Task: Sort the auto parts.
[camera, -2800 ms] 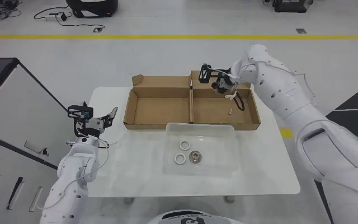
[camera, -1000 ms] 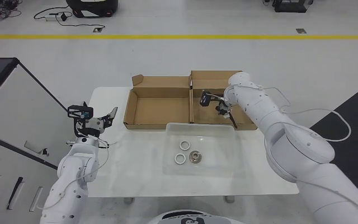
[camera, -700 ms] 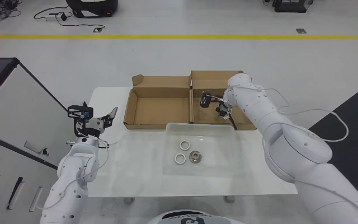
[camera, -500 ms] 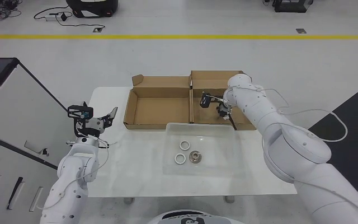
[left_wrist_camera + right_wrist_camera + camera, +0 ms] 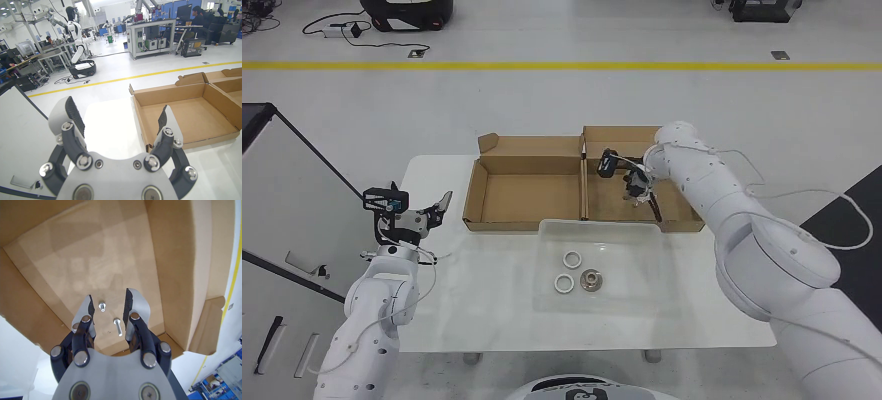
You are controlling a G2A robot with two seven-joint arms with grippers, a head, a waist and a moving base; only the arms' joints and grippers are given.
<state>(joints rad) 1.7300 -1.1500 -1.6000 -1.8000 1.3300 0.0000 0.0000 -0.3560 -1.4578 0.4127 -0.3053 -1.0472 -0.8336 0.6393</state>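
Observation:
My right gripper (image 5: 109, 293) hangs open over the right compartment (image 5: 79, 256) of the cardboard box (image 5: 582, 180). Two silver bolts lie on that compartment's floor below it: a short bolt (image 5: 102, 307) and a longer bolt (image 5: 118, 326). In the top view the right gripper (image 5: 639, 189) sits low inside this compartment. A clear plastic tray (image 5: 642, 290) in front of the box holds two white rings (image 5: 571, 260) (image 5: 563, 283) and a metal hub (image 5: 590, 280). My left gripper (image 5: 117, 102) is open and holds nothing, off the table's left edge (image 5: 434, 210).
The box's left compartment (image 5: 189, 117) has nothing in it, and its flaps stand up along the far side. White tabletop (image 5: 482, 290) lies bare left of the tray. A pale slanted panel (image 5: 302, 160) stands beside the table's left end.
The right gripper came down from above the box's far edge into the right compartment, then drew slightly back toward the far wall. The left arm has not moved.

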